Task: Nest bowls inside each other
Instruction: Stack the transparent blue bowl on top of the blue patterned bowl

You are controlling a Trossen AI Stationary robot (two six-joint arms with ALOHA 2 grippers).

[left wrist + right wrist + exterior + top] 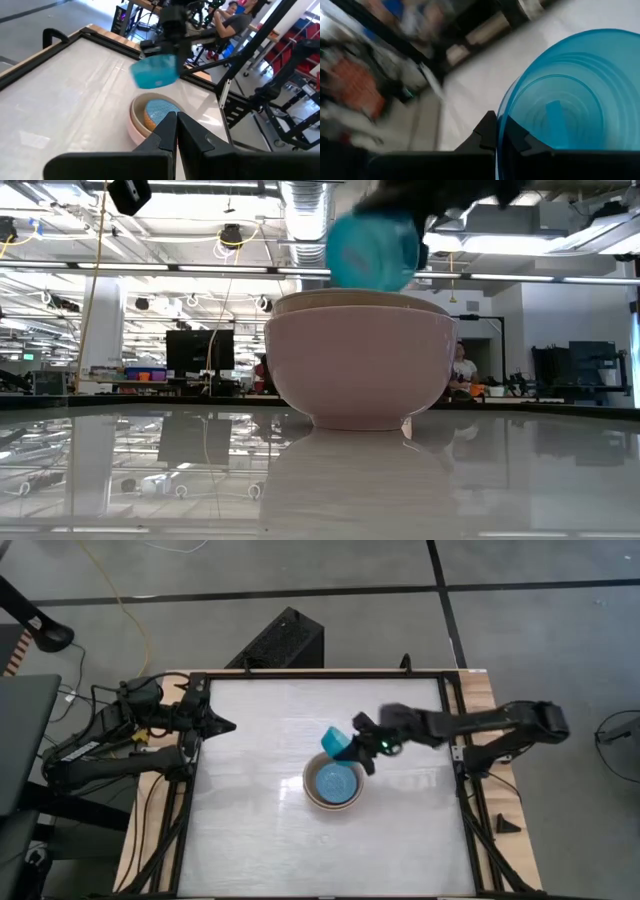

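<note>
A stack of nested bowls (333, 785) stands on its base at the table's middle: a pale pink outer bowl (360, 365), a grey-beige one inside it and a light blue one (159, 109) innermost. A small teal bowl (336, 742) hangs in the air just beyond the stack's far rim, with my right gripper (362, 745) shut on it. In the low view the teal bowl (372, 250) shows above the stack. My left gripper (228, 725) waits shut at the table's left edge, fingers (167, 131) together, touching nothing. My right gripper pinches the teal bowl's rim (502, 120), one finger outside the wall and one inside, seen through the clear plastic. It reaches in from the table's right side, slanting slightly down. The bowl is lifted clear and tipped on its side, its mouth toward the gripper.
Black frame rails (455, 730) border the white table on wooden edges. A black box (280, 640) stands beyond the far edge. Bare table surface lies left of and in front of the stack. People sit in the room beyond (235, 17).
</note>
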